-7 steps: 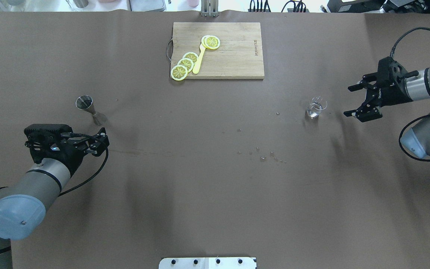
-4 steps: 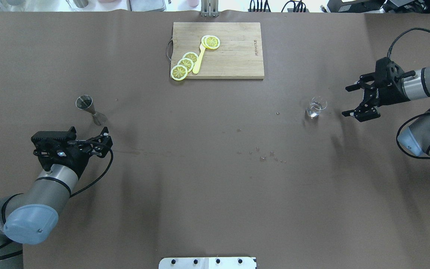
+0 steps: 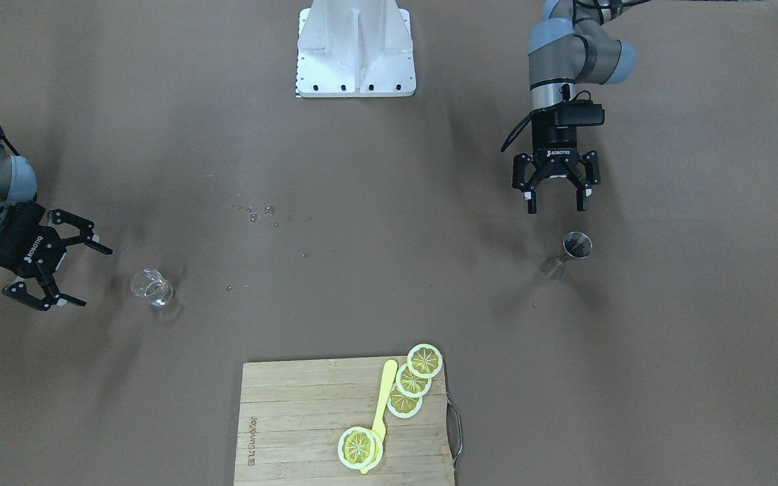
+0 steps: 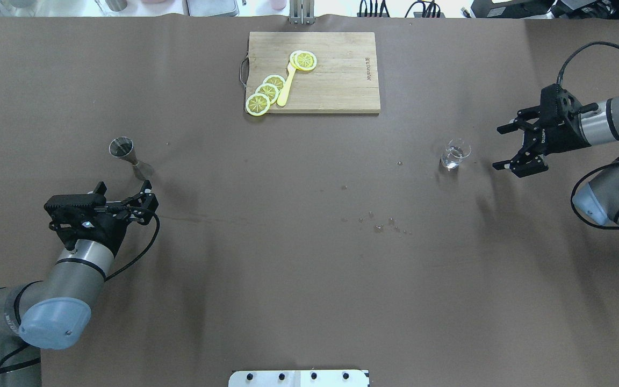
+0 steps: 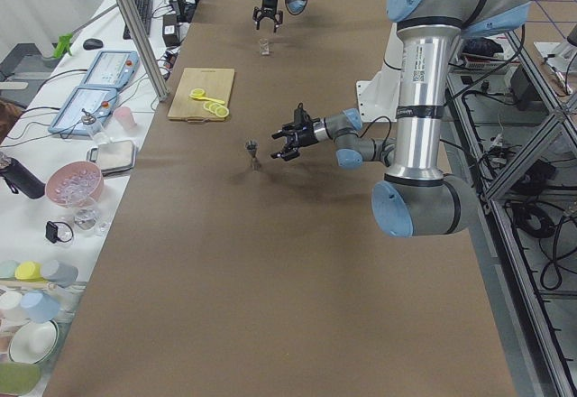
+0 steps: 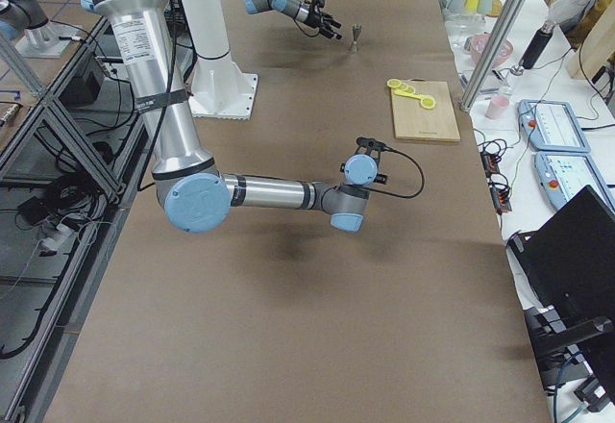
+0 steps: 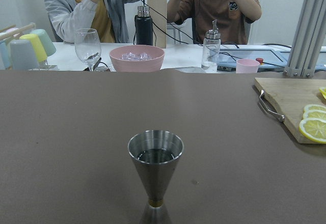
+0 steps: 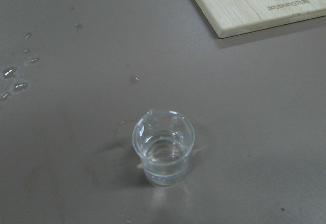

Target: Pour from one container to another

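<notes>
Two claws stand spread and empty. Lower left in the overhead view, the left claw [image 4: 126, 189] faces the steel jigger [image 4: 122, 149], near but apart. At right centre, the right claw [image 4: 498, 148] sits near the glass cup [image 4: 453, 154], which stands on the bench [image 4: 288, 279] and appears to hold clear liquid. Grasp, carry and pour are not yet done.

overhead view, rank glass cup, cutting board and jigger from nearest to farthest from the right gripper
1. Glass cup, just beside the right gripper.
2. Cutting board, far edge, middle.
3. Jigger, across on the left side.
</notes>
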